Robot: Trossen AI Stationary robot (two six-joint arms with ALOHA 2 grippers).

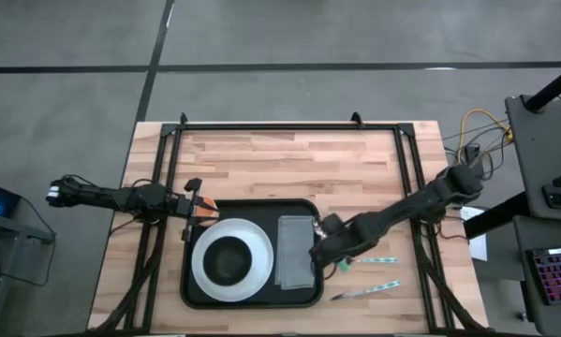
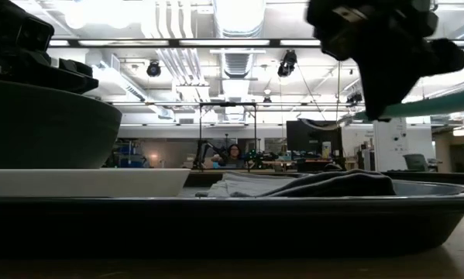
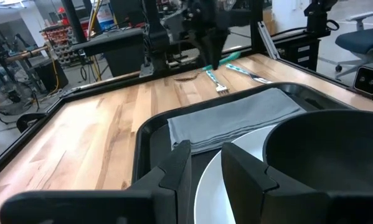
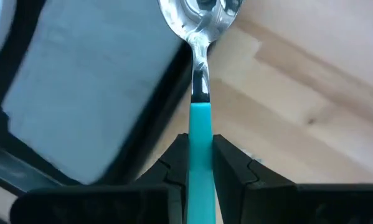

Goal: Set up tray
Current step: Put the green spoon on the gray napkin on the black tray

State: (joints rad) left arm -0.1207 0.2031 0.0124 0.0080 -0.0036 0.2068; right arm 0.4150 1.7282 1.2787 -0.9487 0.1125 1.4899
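You see fork (image 1: 375, 260) and knife (image 1: 364, 292) on table (image 1: 289, 159) beside tray (image 1: 250, 298) (plate (image 1: 258, 265), bowl (image 1: 228, 259), napkin (image 1: 295, 250) inside). Right gripper (image 4: 200, 149) pinching teal spoon (image 4: 200, 56) over tray's right rim; left gripper (image 3: 203, 163) half-spread at left rim

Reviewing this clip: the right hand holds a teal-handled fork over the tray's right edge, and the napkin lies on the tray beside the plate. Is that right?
Not quite. The right hand holds a teal-handled spoon, not a fork; the right wrist view shows its bowl. It does hang over the tray's right edge, with the napkin beside the plate.
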